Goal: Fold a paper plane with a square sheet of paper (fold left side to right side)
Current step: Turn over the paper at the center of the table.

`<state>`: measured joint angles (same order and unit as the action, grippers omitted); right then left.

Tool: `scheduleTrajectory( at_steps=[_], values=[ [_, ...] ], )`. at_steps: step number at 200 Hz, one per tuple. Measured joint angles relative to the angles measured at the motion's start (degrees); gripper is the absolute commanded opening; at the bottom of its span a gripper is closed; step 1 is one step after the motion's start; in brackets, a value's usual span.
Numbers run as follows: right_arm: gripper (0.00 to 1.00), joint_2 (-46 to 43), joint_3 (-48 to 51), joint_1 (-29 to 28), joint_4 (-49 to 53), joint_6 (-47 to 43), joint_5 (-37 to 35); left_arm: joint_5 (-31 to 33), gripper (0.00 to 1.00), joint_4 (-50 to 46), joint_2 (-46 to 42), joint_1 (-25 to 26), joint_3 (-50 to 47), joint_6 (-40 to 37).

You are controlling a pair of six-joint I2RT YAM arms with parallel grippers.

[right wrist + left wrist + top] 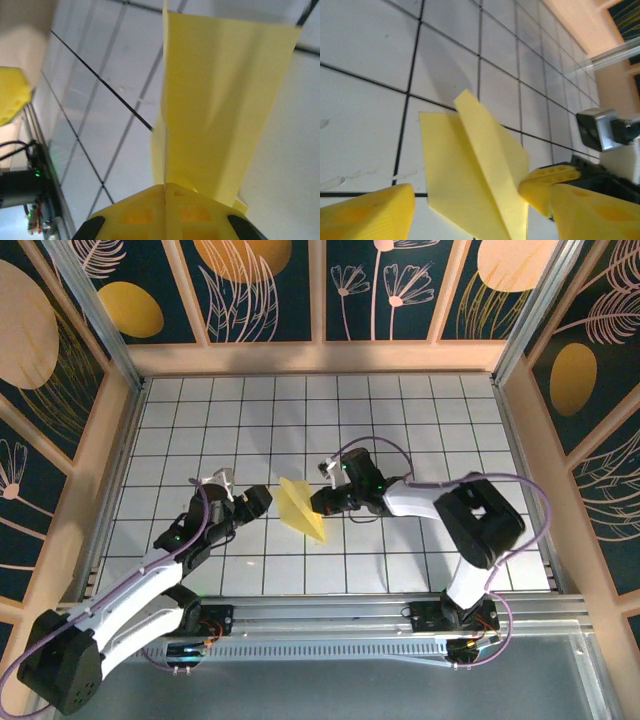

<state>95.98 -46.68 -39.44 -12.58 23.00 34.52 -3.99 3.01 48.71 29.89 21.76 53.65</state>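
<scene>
On the white-tiled bench (400, 410) the half-folded paper plane (300, 508) sits near the middle, pinched by the right fingers (150, 215) alone while the left fingers (370, 215) gape wide just beside it, so a tug could tear it or spring the crease open.

Two arms lean in toward each other, one pinching, one open.

The left arm (150, 575) stretches forward and to the right from its base with the forearm held low and the wrist (222, 502) turned toward the centre. Its jaws stand wide apart and clamp on nothing, with a yellow fingertip (367, 212) low at one side of the wrist view. The right arm (478, 525) rises from its base, folds at a raised elbow and runs its white forearm (410, 500) leftward, facing the other arm. Its jaws are pressed flat together, pinching the edge of the yellow paper (300, 508).
</scene>
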Motion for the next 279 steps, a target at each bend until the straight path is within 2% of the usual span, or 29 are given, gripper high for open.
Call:
scheduleTrajectory(
  at_steps=[20,42,74,111,150,184,238,279],
  values=[
    [0.00,-8.9,2.8,2.0,-2.4,0.2,0.3,-1.6,0.84,3.0,-3.8,-0.2,0.0,1.1],
    [0.00,-18.5,6.3,4.1,-8.3,1.9,1.7,-6.0,0.82,11.5,-7.1,-0.3,0.0,1.7],
    [0.00,-25.9,10.3,5.7,-18.5,6.2,5.4,-14.3,0.76,23.1,-5.4,-0.3,0.2,2.9],
    [0.00,-26.1,10.5,5.6,-27.1,11.5,10.3,-23.1,0.69,31.4,2.5,-0.3,2.8,5.0],
    [0.00,-24.0,10.4,4.9,-31.6,14.9,13.1,-27.1,0.56,34.8,5.9,-0.3,5.6,5.2],
    [0.00,-22.3,10.3,3.6,-32.2,16.0,14.3,-28.3,0.48,35.8,6.4,-0.3,5.7,5.1],
    [0.00,-21.1,9.1,2.4,-32.7,16.7,15.2,-28.5,0.43,35.7,6.5,-0.3,5.7,4.9],
    [0.00,-20.7,8.7,1.8,-33.8,17.3,15.8,-28.3,0.33,35.2,6.5,-0.3,5.7,4.2]
  ],
)
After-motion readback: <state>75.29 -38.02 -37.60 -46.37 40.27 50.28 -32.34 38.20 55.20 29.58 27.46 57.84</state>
